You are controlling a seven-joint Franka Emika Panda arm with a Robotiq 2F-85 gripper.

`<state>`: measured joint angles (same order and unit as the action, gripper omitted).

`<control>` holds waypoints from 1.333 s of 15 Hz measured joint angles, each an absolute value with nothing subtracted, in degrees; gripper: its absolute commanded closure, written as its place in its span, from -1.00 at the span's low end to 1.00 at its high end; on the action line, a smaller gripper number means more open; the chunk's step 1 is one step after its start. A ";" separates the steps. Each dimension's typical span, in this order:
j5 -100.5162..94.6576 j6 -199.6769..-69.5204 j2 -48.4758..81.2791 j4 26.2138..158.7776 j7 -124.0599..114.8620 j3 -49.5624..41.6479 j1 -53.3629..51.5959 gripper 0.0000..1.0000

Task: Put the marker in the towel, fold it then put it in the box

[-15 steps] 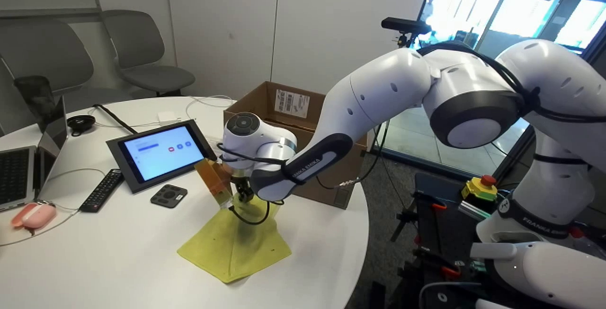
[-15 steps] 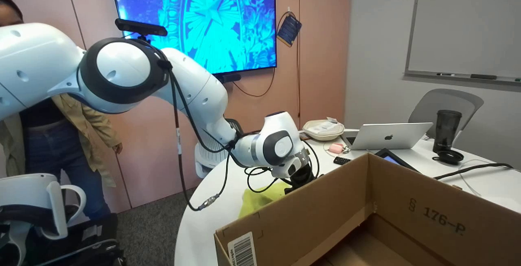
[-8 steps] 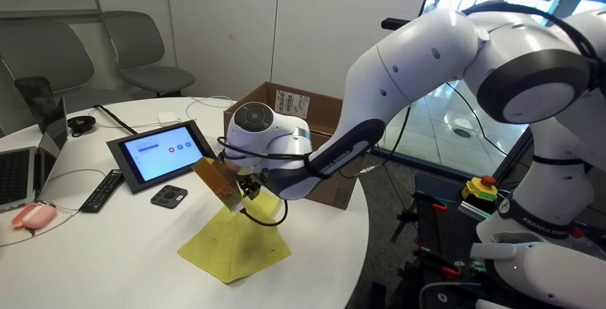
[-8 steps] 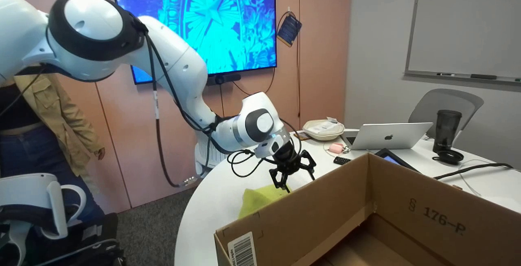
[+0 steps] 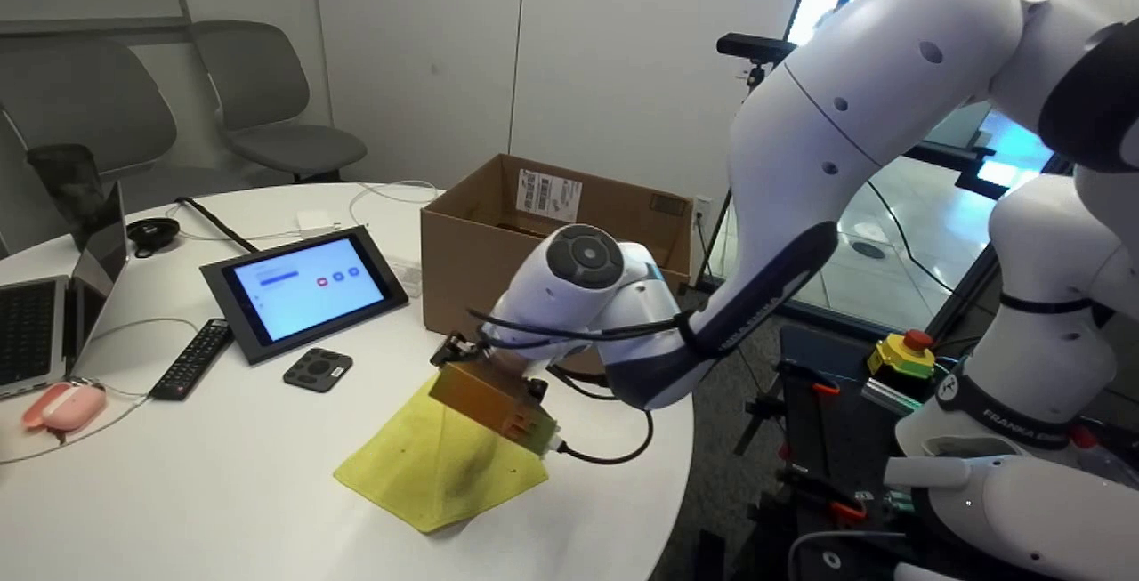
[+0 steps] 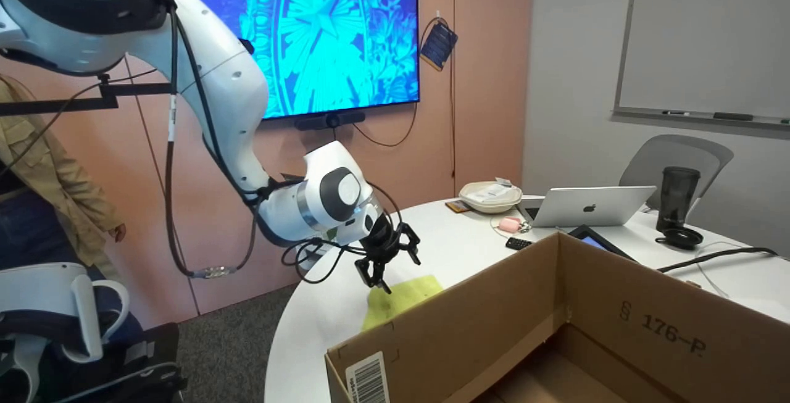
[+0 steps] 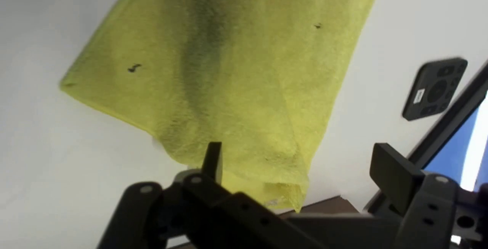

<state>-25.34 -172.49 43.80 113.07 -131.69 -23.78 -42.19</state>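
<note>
The yellow towel (image 5: 436, 465) lies on the white table, and in the wrist view the towel (image 7: 244, 73) shows a soft ridge, two small dark marks and a rumpled, overlapping end. I cannot see the marker; it is hidden or out of view. Above the towel my gripper (image 6: 403, 276) hangs tilted, its jaws spread wide. In the wrist view nothing sits between the fingertips of the gripper (image 7: 297, 146), and towel and bare table show beyond them. The brown cardboard box (image 5: 472, 265) stands behind the towel, its top uncovered; its near wall (image 6: 494, 323) partly covers the towel in an exterior view.
Beside the towel lie a small black control pad (image 5: 318, 369), a tablet (image 5: 307, 287) on a stand and a black remote (image 5: 191, 359). Further off are a laptop (image 5: 31, 332) and a pink case (image 5: 67, 405). The table's rounded edge (image 5: 681, 474) runs close to the arm.
My gripper has risen from the towel's end near the box and drawn back from the box over the cloth, tilting. Its jaws now show spread. The towel stays on the table.
</note>
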 measured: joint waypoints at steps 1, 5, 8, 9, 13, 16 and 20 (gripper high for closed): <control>-25.71 -175.71 42.97 116.26 -129.92 -24.29 -43.19 -1.00; -23.33 -186.14 41.91 125.21 -118.39 -24.89 -45.03 -1.00; -19.74 -189.33 41.96 127.61 -106.66 -21.63 -42.94 -1.00; -18.55 -189.35 41.97 127.68 -102.79 -19.60 -41.33 -1.00; -12.04 -186.59 42.10 126.88 -86.92 -10.39 -33.04 -1.00; -6.24 -181.06 42.60 125.19 -78.47 -7.86 -30.15 -1.00; -2.07 -174.96 43.94 121.98 -73.25 -8.22 -29.85 -1.00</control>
